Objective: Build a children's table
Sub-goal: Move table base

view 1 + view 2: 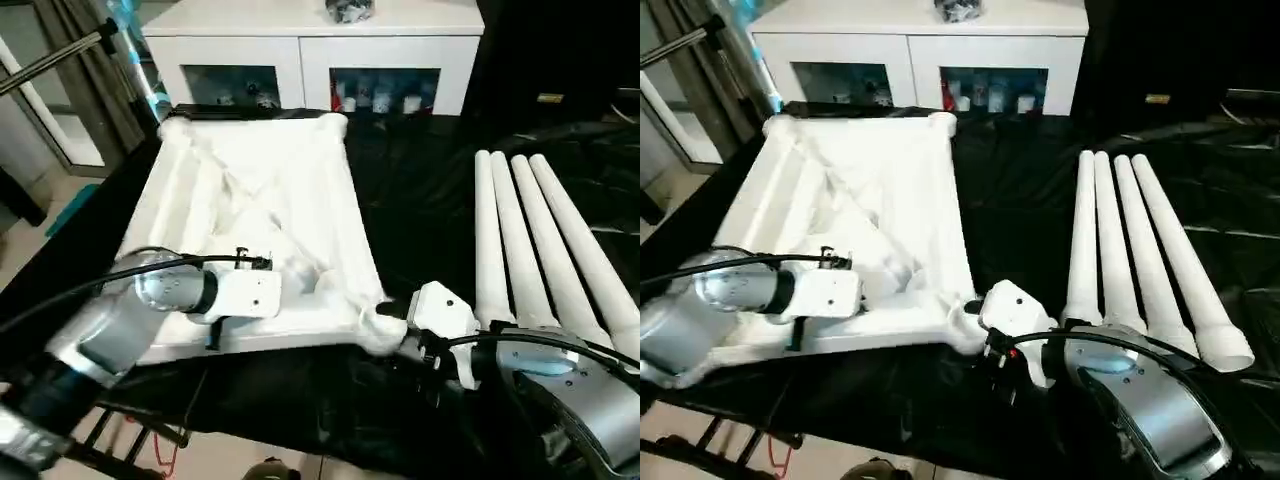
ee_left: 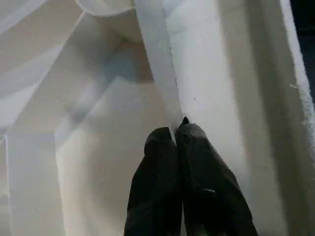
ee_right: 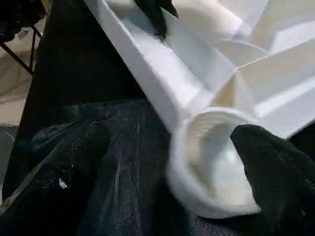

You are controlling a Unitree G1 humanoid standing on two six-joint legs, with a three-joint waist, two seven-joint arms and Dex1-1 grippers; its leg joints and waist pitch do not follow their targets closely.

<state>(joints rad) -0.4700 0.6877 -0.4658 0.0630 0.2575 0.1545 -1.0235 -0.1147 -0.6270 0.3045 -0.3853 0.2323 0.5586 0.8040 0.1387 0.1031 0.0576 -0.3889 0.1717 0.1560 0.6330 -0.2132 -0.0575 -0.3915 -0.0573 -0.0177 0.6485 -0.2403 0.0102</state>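
The white plastic rectangular tabletop (image 1: 250,215) lies underside up on a surface draped in black plastic sheeting (image 1: 420,190), its ribs and rounded corner sockets showing. The left gripper (image 2: 175,132) has its two black fingers pressed together, pinching a thin white rib (image 2: 157,59) of the underside just ahead of their tips, close inside the near short rim. The right gripper (image 3: 170,147) is spread wide around the round corner socket (image 3: 211,162) at the tabletop's near right corner; one black finger (image 3: 275,167) lies against the socket's side, while the other finger (image 3: 86,147) stands apart from it over the black sheet. To the right of that gripper, four long white tapered tube legs (image 1: 1120,250) lie side by side. Beyond the tabletop stands a white cabinet with glass doors (image 1: 320,55)
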